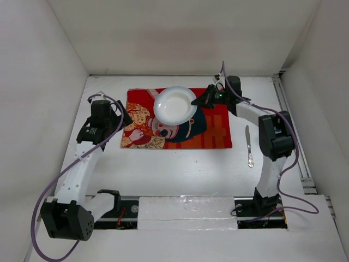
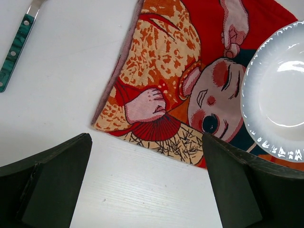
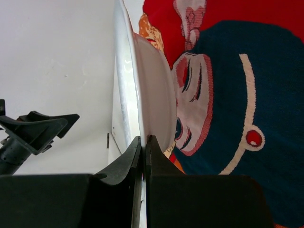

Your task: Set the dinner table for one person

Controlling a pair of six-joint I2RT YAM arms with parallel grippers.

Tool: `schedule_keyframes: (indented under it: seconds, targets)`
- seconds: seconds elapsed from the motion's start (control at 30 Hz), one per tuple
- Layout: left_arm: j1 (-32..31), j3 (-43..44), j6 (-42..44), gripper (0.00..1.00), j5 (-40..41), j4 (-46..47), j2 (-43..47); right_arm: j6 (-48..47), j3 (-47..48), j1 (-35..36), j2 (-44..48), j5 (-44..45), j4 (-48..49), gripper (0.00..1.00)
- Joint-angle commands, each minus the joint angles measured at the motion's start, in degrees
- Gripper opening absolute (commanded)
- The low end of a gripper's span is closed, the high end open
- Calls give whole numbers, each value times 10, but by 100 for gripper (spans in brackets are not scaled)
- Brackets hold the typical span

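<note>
A white plate (image 1: pixel 174 105) hangs over the far part of the red cartoon placemat (image 1: pixel 215 134), which lies on the white dinner table (image 1: pixel 180 174). My right gripper (image 1: pixel 199 100) is shut on the plate's right rim. In the right wrist view the plate (image 3: pixel 154 95) is edge-on, with its rim pinched in that gripper (image 3: pixel 144 142) above the placemat (image 3: pixel 237 118). My left gripper (image 1: pixel 121 117) stands open at the mat's left edge. In the left wrist view the left gripper (image 2: pixel 145 183) holds nothing, over bare table just short of the placemat (image 2: pixel 161 71), with the plate (image 2: pixel 280 95) at the right.
A silver utensil (image 1: pixel 249 146) lies on the table right of the placemat. A green-handled utensil (image 2: pixel 14 47) lies on the table left of the mat. White walls close in the table on three sides.
</note>
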State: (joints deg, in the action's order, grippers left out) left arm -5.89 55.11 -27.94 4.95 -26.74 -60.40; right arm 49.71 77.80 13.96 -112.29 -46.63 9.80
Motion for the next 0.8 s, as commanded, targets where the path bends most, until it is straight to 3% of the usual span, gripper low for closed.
schedule_keyframes:
  seconds: [0.0,0.23,0.77]
  targets:
    - [3,8,2,100,8,1,1,30,15,-2,11,-41,117,0]
    - [3,8,2,100,-3,1,-4,40,4,-2,-46,-85,176,0]
    - [3,8,7,100,-19,1,-9,12,-14,-18,-98,-78,176,0]
